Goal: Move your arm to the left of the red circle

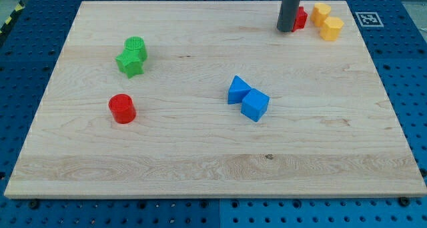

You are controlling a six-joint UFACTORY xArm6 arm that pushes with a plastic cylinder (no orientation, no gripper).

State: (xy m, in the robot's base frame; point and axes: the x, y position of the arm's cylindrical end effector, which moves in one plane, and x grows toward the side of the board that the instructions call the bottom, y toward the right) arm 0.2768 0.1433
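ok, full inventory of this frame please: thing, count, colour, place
red cylinder: 1, red, view's left, below the green pair
green cylinder: 1, green, upper left
green star block: 1, green, touching the green cylinder on its lower side
blue triangular block: 1, blue, near the centre
blue cube: 1, blue, touching the triangular block at its lower right
red block: 1, red, view's top right, partly hidden by the rod, shape unclear
yellow blocks: 2, yellow, top right, touching each other, right of the red block
wooden board: 1, light wood, fills most of the view
blue pegboard table: 1, blue, around the board
my tip: 1, dark rod, top right, against the red block's left side, far from the red cylinder
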